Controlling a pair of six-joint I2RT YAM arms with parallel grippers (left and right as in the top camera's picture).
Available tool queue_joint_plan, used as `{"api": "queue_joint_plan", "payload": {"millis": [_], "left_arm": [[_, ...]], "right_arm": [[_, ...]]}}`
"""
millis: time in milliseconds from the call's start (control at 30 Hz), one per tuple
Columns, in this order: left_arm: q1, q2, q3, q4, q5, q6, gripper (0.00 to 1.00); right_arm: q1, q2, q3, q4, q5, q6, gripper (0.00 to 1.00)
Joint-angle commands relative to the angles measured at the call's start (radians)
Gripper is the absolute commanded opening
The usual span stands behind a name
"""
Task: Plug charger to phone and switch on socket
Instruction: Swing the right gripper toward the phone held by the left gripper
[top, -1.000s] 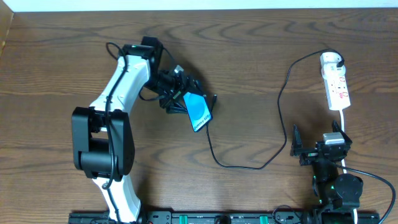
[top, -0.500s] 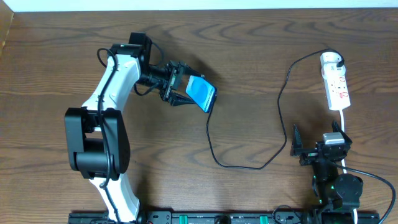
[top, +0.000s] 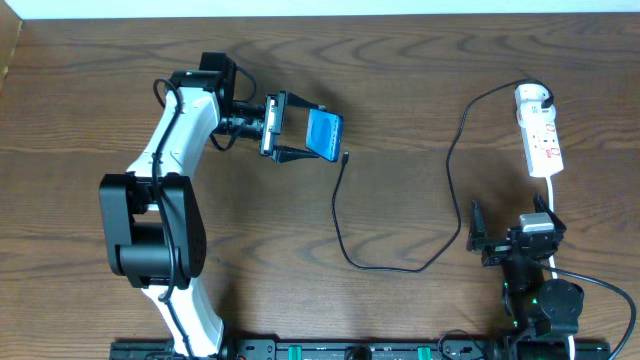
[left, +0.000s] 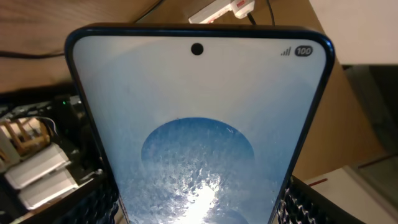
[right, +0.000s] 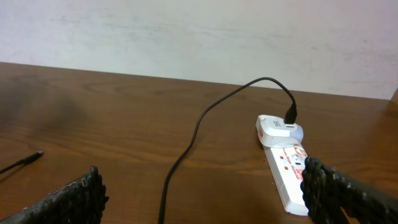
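My left gripper (top: 290, 129) is shut on the phone (top: 324, 134), holding it lifted above the table at the upper middle. The blue screen fills the left wrist view (left: 199, 137), with my finger pads on both edges. The black charger cable (top: 345, 250) runs from its loose tip (top: 344, 156), just right of the phone, in a loop to the white plug head (top: 533, 97) seated in the white socket strip (top: 543, 143) at the far right. My right gripper (top: 512, 238) is open and empty near the front edge, below the strip. The right wrist view shows the cable (right: 193, 140), tip (right: 34, 155) and strip (right: 289, 177).
The strip's white cord (top: 553, 200) runs down past my right gripper. A pale wall stands beyond the table's far edge (right: 199, 37). The brown table top shows behind the phone.
My left gripper has lifted the phone and swung it up and toward the table's far edge, turning it from tilted to nearly level. The cable tip now lies beside the phone. The right arm has not moved.
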Motion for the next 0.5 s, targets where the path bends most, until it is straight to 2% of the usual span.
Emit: {"api": "queue_joint_plan", "payload": {"millis": [0, 233, 467], "left_arm": [[0.013, -0.015, 0.023, -0.004, 0.057, -0.084, 0.65], [0.014, -0.015, 0.023, 0.019, 0.054, -0.144, 0.66], [0.014, -0.015, 0.023, 0.018, 0.055, -0.146, 0.66]], "right_arm": [[0.008, -0.005, -0.004, -0.002, 0.008, -0.010, 0.99], [0.008, -0.005, -0.004, -0.002, 0.008, -0.010, 0.99], [0.007, -0.005, -0.004, -0.002, 0.020, -0.011, 0.99]]}}
